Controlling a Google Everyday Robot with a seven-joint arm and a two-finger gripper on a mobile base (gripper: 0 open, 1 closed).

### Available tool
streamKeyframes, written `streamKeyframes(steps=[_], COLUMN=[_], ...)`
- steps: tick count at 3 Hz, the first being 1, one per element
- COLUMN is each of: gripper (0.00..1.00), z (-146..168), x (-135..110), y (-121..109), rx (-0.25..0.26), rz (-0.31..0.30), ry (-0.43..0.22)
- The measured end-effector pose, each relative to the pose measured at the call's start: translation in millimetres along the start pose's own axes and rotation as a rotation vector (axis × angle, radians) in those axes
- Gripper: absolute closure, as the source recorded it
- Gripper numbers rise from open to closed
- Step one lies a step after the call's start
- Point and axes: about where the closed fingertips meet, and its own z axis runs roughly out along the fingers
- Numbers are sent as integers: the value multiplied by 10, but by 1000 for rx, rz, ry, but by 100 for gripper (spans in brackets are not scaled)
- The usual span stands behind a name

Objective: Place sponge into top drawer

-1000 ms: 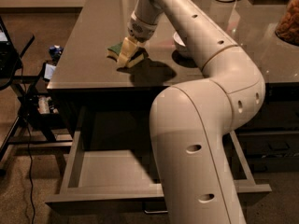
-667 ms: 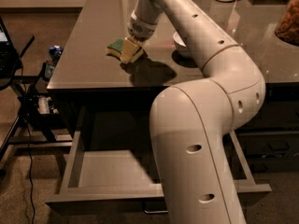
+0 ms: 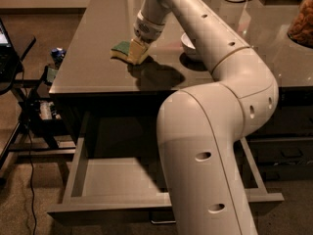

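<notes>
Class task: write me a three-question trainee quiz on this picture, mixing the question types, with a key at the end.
1. Fill in: the drawer stands ____.
2. Where is the gripper?
A) down at the sponge on the counter
B) inside the drawer
C) over the carpet
3. True or false: the sponge lies in the drawer.

Key: 1 open. 2 A. 3 false, it is on the counter.
</notes>
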Motion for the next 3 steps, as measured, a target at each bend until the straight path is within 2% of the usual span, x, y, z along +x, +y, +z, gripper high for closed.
streamKeyframes(steps=[1, 3], gripper=[100, 100], z=[0, -46], x=[0, -20], y=[0, 4], rx=[0, 0], rz=[0, 0], ry=[0, 0])
